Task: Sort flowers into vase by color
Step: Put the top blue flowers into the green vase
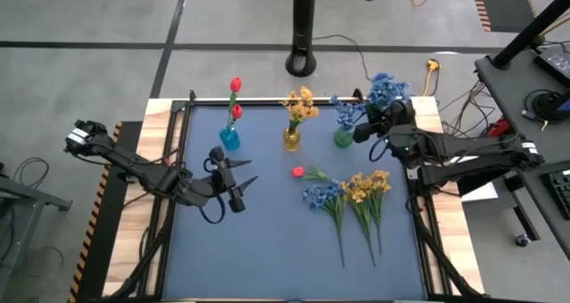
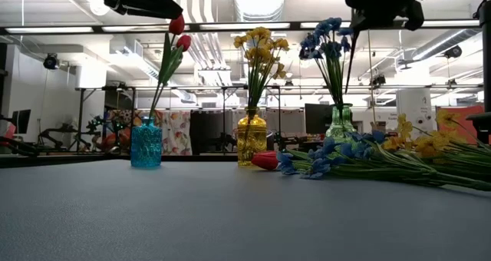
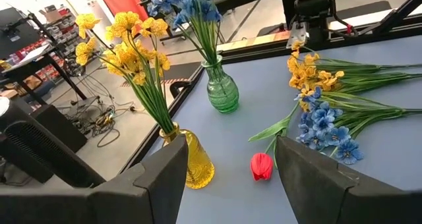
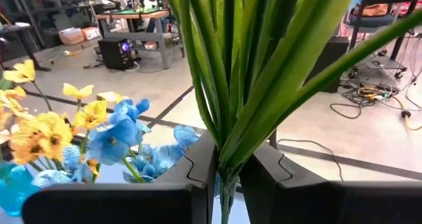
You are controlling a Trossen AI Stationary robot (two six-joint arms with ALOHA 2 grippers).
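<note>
Green stems fill our right gripper point(image 4: 227, 178), which pinches a blue sprig point(image 1: 386, 89) upright just above the green vase point(image 1: 343, 139). Our left gripper point(image 1: 239, 185), jaws apart and empty, waits well left of that vase, nearer the loose red tulip point(image 1: 298, 171).

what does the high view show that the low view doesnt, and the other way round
Only the high view shows both grippers whole: the left gripper open over bare table, the right gripper shut on the blue sprig in the green vase.

Only the low view shows the room behind and the vases' height.

Both show the blue vase, the yellow vase and the loose flowers lying flat.
</note>
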